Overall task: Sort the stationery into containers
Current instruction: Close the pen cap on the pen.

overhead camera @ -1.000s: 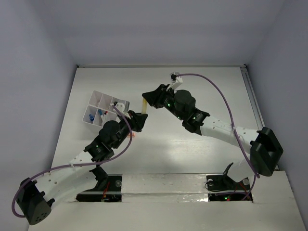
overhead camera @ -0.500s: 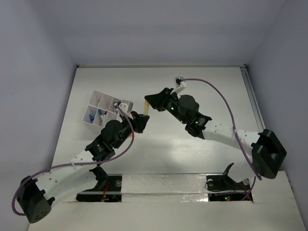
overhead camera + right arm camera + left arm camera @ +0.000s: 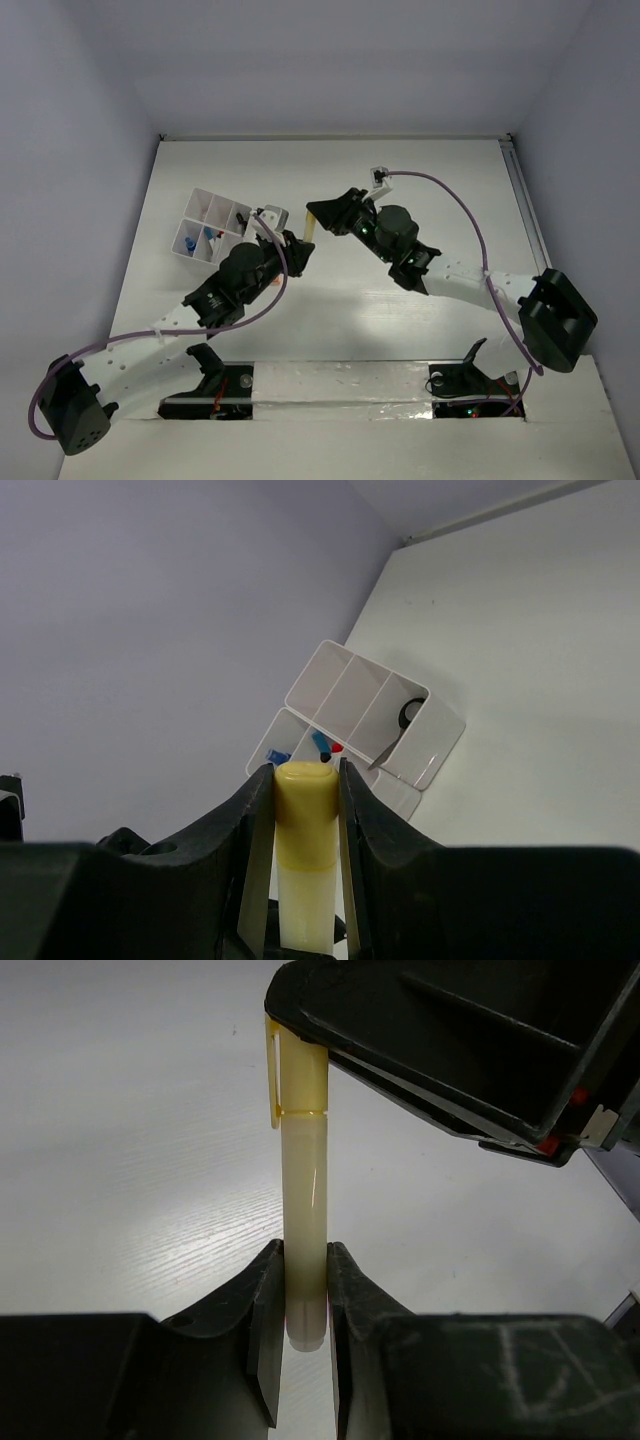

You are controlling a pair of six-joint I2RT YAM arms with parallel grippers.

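A cream tube with a yellow clip cap [image 3: 309,226] is held off the table between both grippers, right of the box. My left gripper [image 3: 305,1290] is shut on the tube's plain cream end [image 3: 303,1190]. My right gripper [image 3: 305,780] is shut on its yellow cap [image 3: 305,810]; its black body also shows in the left wrist view [image 3: 450,1040]. The white compartment box [image 3: 212,225] lies at the left. In the right wrist view the box [image 3: 345,685] holds black-handled scissors [image 3: 408,715] and blue-capped pens [image 3: 320,743].
The two arms meet over the table's middle left, close to the box's right corner. The table's back wall [image 3: 330,136] and right rail [image 3: 525,200] bound the surface. An orange bit [image 3: 274,283] shows under the left arm.
The tube and my right gripper have shifted slightly right and toward me. My left arm has moved slightly right, still holding the tube's lower end.
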